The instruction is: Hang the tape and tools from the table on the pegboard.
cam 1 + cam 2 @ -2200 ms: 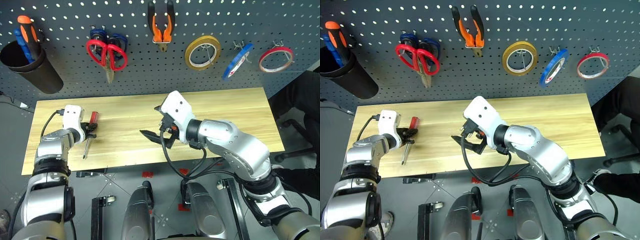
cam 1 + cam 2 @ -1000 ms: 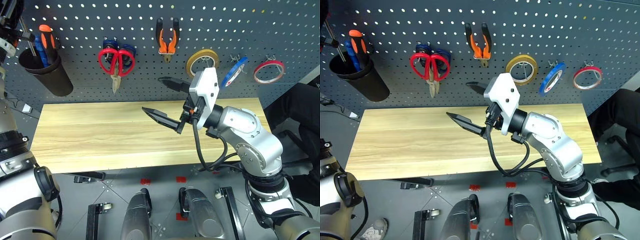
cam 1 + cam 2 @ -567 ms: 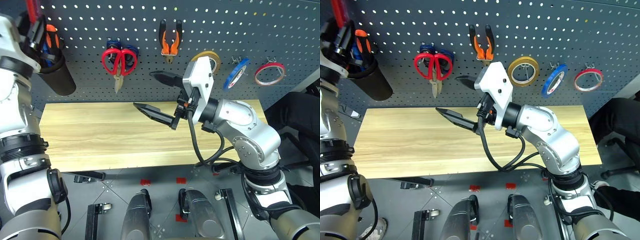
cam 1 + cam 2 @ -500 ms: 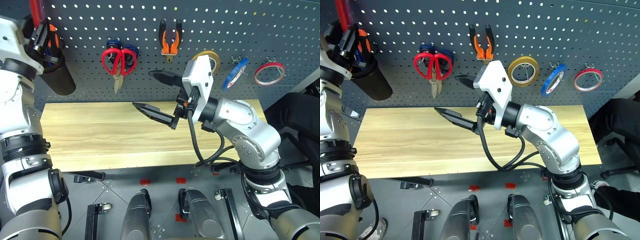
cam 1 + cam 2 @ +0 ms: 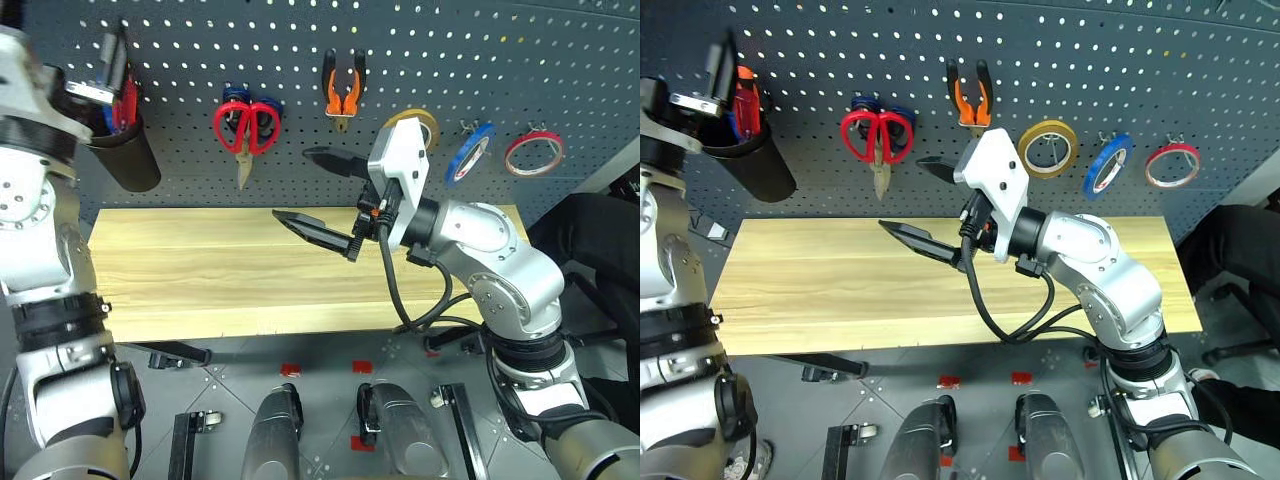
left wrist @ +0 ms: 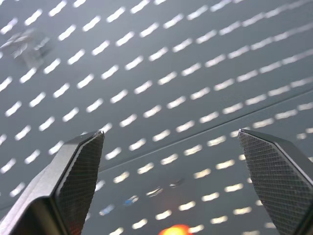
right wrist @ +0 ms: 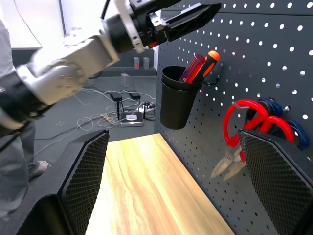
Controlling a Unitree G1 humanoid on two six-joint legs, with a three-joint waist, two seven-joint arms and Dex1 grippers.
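Screwdriver [image 7: 194, 68] — red handle, seen standing in the black cup [image 7: 177, 102] on the pegboard [image 5: 500, 60], handle up and tilted, beside an orange-handled screwdriver [image 7: 210, 59] in the same cup. A blue handle in the cup is partly seen in the eye views.

Red scissors [image 5: 248, 128] hang on a pegboard hook, blades down, in front of the dark blue scissors [image 5: 236, 95]. Pliers [image 5: 343, 88] hang near them, handles up, jaws down. Blue tape [image 5: 469, 152] hangs on a hook, tilted edge-on, between the yellow tape [image 5: 411, 128] and the red tape [image 5: 532, 151].

Bench [image 5: 200, 270] — light wood top, directly below the pegboard.

Left hand [image 7: 186, 19] is held at the rim of the cup, just above the screwdriver handles, fingers spread apart and nothing between them; released. In the left wrist view the two fingers [image 6: 78, 171] stand wide, with pegboard holes and an orange blur between them.

Right hand [image 5: 320, 195] is held above the middle of the bench, pointing toward the robot's left, near the pegboard below the pliers. Its fingers are wide apart and nothing is grasped; in the right wrist view the bench, cup and scissors are seen between them.

A dark-clothed person [image 5: 600, 230] is partly seen at the right end of the bench.
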